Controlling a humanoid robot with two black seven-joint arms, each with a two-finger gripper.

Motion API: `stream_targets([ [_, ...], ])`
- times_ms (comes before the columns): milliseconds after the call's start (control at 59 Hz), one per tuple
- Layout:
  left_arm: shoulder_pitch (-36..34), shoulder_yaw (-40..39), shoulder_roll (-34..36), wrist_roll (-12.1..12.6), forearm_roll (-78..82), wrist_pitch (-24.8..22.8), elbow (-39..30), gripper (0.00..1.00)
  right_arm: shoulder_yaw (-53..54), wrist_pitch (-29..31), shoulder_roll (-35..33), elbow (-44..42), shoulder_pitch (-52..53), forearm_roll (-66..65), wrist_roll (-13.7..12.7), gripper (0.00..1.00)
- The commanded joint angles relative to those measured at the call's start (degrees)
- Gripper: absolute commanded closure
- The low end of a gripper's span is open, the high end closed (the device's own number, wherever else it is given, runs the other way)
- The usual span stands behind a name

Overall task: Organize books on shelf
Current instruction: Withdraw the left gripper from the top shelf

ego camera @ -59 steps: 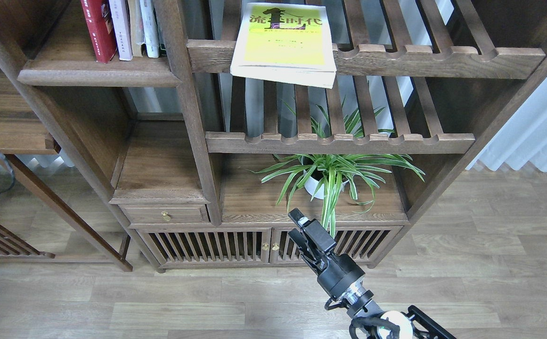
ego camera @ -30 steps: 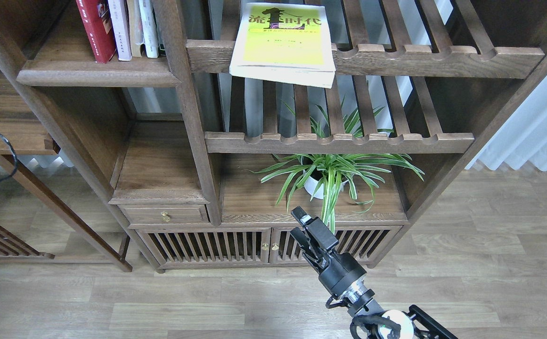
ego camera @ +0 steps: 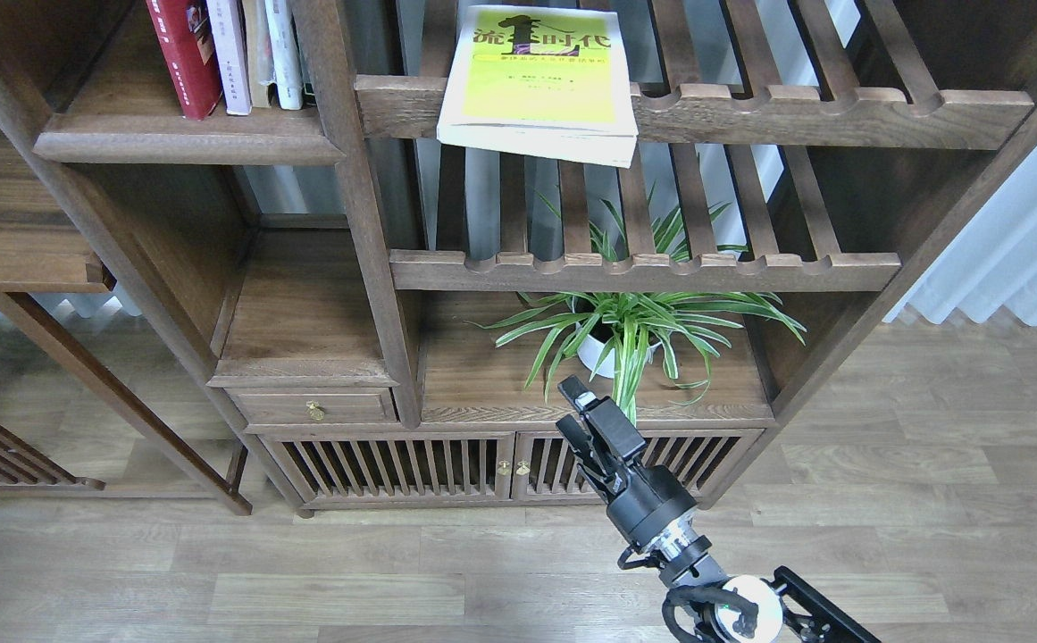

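Note:
The yellow-green book (ego camera: 540, 76) with big black characters lies flat on the upper slatted rack, its front corner hanging over the rail. The dark red book (ego camera: 183, 54) and the pale lavender-white book (ego camera: 228, 49) stand upright on the solid dark-brown shelf (ego camera: 188, 145) at the upper left, with other thin books to their right. My right gripper (ego camera: 570, 409) is low, in front of the cabinet top, far below the yellow-green book. Its fingers stand apart with nothing between them. My left gripper is out of view.
A potted spider plant (ego camera: 630, 330) stands on the cabinet top just behind my right gripper. A lower slatted rack (ego camera: 643, 268) runs above the plant. A thick post (ego camera: 348, 196) separates the solid shelf from the racks. A side table (ego camera: 18, 259) stands at the left.
My right gripper has risen a little and shifted slightly right, toward the plant. The books have not moved.

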Motion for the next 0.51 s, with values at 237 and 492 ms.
stream_targets([
  [237,9.9,-8.1,0.0,0.0,-3.0,0.0,-9.5,0.3,0.0,0.0,0.0,0.1,0.6,0.1,0.2,0.01],
  [492,15.6,-12.7,-2.5,0.0,-6.7,0.0,-15.4,0.26,-0.4,0.0,0.0,0.1,0.6,0.1,0.0,0.01],
])
